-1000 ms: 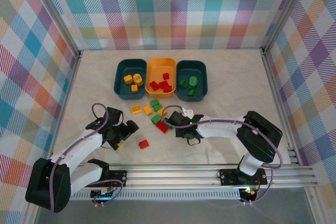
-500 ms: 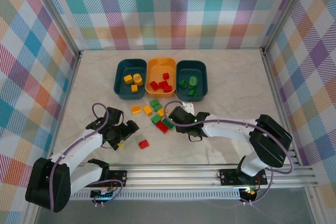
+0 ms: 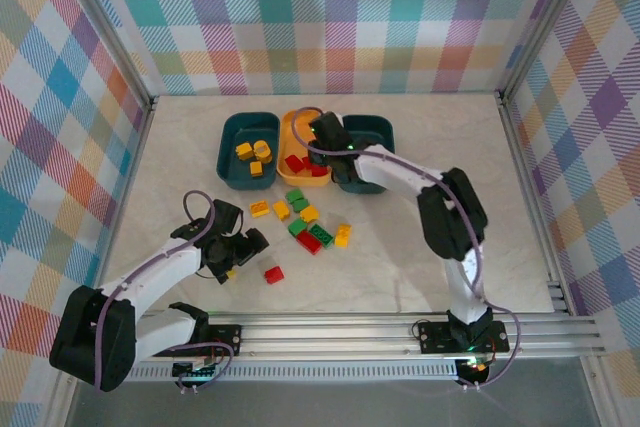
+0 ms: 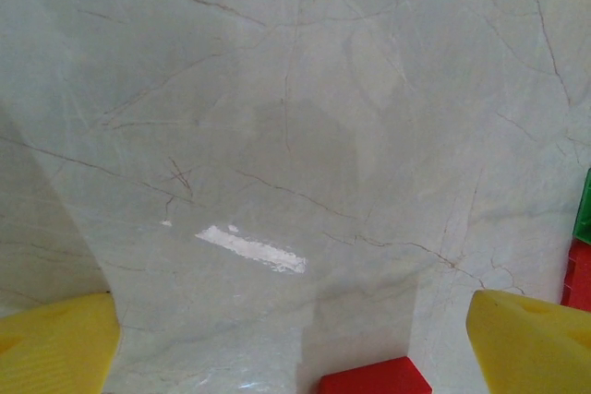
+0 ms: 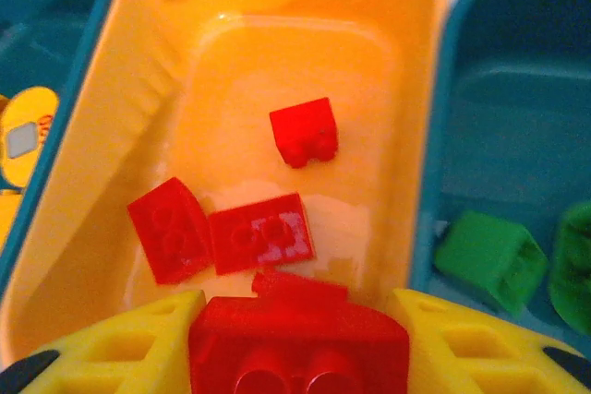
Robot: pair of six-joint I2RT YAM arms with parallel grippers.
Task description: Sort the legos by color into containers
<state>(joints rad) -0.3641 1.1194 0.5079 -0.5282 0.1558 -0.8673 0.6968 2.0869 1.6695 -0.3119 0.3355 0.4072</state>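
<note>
A red brick (image 5: 297,352) is clamped between the yellow fingers of the right pincer (image 5: 297,325), with its long side spanning from finger to finger. The orange bin (image 5: 138,53) is seen directly beneath and ahead of this pincer, with its long axis running straight away from the fingers. Four red bricks (image 5: 259,232) are lying on the bin's floor just ahead of the held one. A teal bin (image 5: 499,89) with green bricks (image 5: 489,256) in it is set close against the orange one, on the pincer's right. The drop is judged to need only an opening of the fingers, since the held brick is hung over the orange floor and not over either neighbour. The left pincer (image 4: 291,334) is spread apart over the bare table (image 4: 277,89). A loose red brick (image 4: 369,377) is seen between its fingers, at the wrist end, and that arm is judged the nearer one for it.
</note>
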